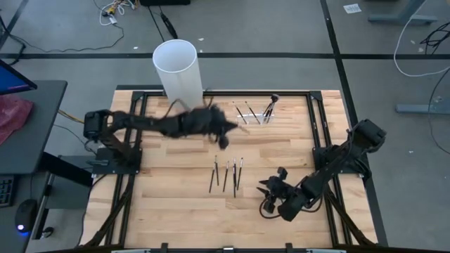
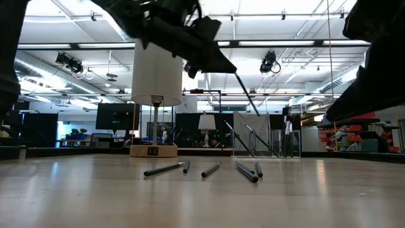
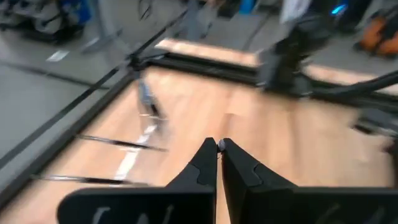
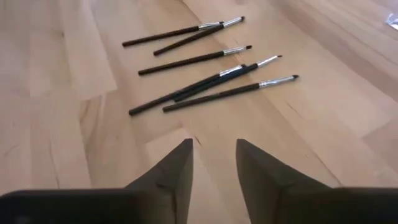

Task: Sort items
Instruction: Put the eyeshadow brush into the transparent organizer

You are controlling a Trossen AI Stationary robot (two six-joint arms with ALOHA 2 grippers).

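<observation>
Several thin dark brushes (image 4: 205, 81) with silver ferrules lie loose on the wooden table's middle (image 1: 226, 174), also seen in the low view (image 2: 209, 170). My right gripper (image 4: 214, 144) stands open just short of them, toward the table's right (image 1: 266, 188), with nothing between its fingers. My left gripper (image 3: 219, 146) hangs high over the far middle of the table (image 1: 232, 129), shut on one thin dark brush (image 2: 248, 95). A few more brushes (image 1: 246, 112) lean in a small clear holder (image 1: 269, 111). My left gripper pinches one end of a thin brush (image 3: 219, 145) between its two fingertips. The brush juts out beyond the fingers and slants down (image 2: 248, 95). It hangs clear of the table, near the clear holder.
A tall white cylinder (image 1: 176, 67) stands at the table's far edge, left of centre. The clear holder (image 2: 266, 136) has a few brushes leaning in it. The table is framed by black rails (image 1: 316, 119). Bare wood lies along the near edge (image 1: 183, 218).
</observation>
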